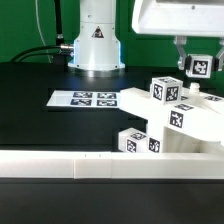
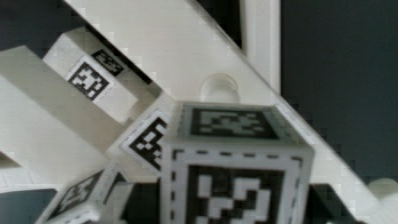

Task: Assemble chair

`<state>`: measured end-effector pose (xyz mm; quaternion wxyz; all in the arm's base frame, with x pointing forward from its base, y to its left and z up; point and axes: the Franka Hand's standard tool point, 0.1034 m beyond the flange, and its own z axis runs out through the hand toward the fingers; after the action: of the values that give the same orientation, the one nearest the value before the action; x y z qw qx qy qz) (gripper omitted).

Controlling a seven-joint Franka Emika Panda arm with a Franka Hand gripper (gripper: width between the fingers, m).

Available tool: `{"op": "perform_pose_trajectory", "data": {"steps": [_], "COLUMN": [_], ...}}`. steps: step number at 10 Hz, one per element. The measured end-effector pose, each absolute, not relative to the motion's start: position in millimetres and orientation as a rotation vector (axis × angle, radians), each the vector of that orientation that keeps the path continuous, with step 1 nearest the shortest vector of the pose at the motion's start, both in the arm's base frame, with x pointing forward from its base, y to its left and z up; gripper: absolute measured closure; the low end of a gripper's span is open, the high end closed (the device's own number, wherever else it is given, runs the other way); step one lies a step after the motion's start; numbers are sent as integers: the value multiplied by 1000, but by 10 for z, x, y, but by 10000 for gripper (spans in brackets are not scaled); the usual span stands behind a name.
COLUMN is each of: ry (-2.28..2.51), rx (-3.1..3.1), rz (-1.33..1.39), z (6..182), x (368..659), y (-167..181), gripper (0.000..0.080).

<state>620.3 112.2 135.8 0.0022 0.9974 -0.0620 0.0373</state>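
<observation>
My gripper (image 1: 198,70) hangs at the exterior view's upper right. Its jaws stand either side of a small white tagged block (image 1: 198,66) and are shut on it, holding it above the other chair parts. The same block (image 2: 231,165) fills the wrist view, with tags on two faces. Below it a cluster of white chair pieces (image 1: 170,120) lies on the black table: a tagged cube (image 1: 165,91), a slanted tagged piece (image 1: 178,117) and a low tagged block (image 1: 140,143). In the wrist view a tagged piece (image 2: 89,75) and a long white panel (image 2: 178,45) lie beneath the held block.
The marker board (image 1: 85,99) lies flat in the table's middle. The arm's white base (image 1: 97,40) stands behind it, with cables to its left in the exterior view. A long white border rail (image 1: 60,165) runs along the front edge.
</observation>
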Motion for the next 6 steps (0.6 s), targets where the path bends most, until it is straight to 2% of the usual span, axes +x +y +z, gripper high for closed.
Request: {"op": "perform_pose_trajectory", "data": {"steps": [4,6], "ry": [-219,-235], "rx": [3131,3132], "rz": [122,109], "z": [1349,1306], "x": [6208,6155], "y": [1062,1138], "gripper": [515,515]}}
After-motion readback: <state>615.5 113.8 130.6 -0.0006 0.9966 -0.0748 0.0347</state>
